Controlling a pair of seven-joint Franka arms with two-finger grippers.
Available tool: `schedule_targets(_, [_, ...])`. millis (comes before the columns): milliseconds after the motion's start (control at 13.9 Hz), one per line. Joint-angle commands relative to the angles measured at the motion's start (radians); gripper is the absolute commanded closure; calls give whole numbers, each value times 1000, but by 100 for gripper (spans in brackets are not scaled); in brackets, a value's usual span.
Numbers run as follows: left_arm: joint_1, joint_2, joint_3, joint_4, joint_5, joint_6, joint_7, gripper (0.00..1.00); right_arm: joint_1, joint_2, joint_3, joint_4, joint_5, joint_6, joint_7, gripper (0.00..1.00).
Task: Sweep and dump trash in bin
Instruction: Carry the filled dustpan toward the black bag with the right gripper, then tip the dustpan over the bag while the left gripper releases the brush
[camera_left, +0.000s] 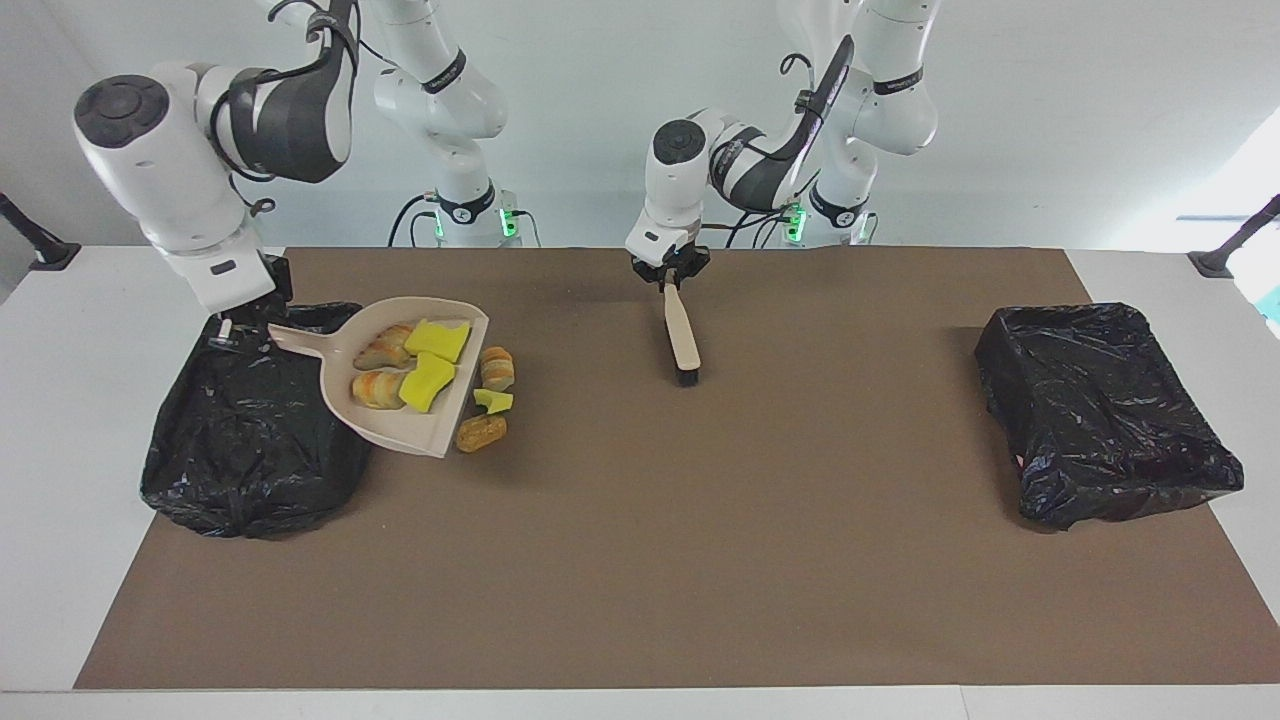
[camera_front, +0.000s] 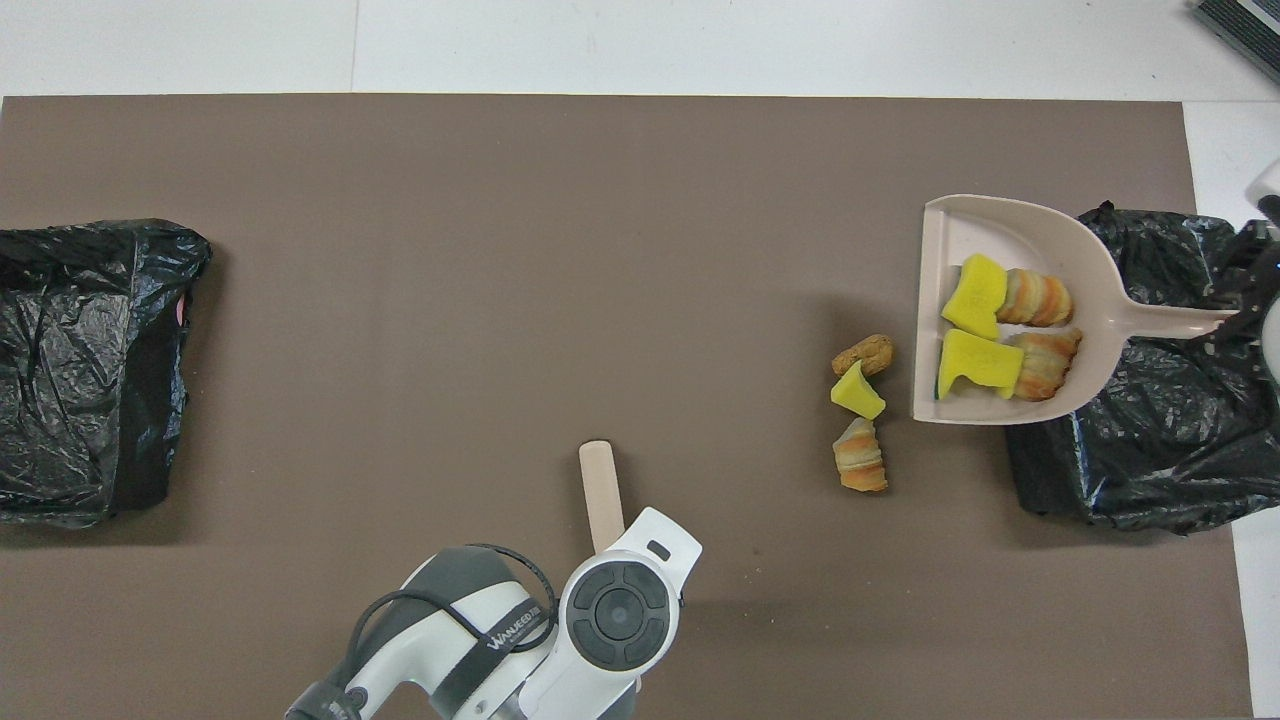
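My right gripper (camera_left: 235, 332) is shut on the handle of the beige dustpan (camera_left: 400, 430), which hangs tilted over the edge of the black-lined bin (camera_left: 255, 430) at the right arm's end. The dustpan (camera_front: 975, 225) carries trash: two yellow sponge chunks (camera_front: 975, 297) and two bread-like pieces (camera_front: 1040, 298). Three loose trash pieces lie on the mat beside the pan: a bread piece (camera_left: 497, 367), a yellow chunk (camera_left: 492, 401) and a peanut. My left gripper (camera_left: 672, 280) is shut on the handle of the brush (camera_left: 683, 340), whose bristles point down at the mat.
A second black-lined bin (camera_left: 1105, 410) sits at the left arm's end of the brown mat (camera_left: 700, 560). White table shows around the mat.
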Motion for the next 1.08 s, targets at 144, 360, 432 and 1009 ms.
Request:
schedule_targets(144, [-24, 7, 15, -14, 0, 46, 41, 100, -138, -22, 11, -3, -148, 30, -90, 100])
schedule_targets(360, [-17, 7, 17, -14, 0, 37, 55, 100, -203, -39, 9, -43, -245, 141, -127, 100])
schedule_targets(432, [-14, 7, 18, -14, 0, 37, 59, 74, -198, -59, 9, -78, -312, 158, -122, 100])
schedule_targets(1009, [137, -28, 27, 112, 15, -113, 118, 0, -92, -146, 12, -233, -700, 224, 48, 100])
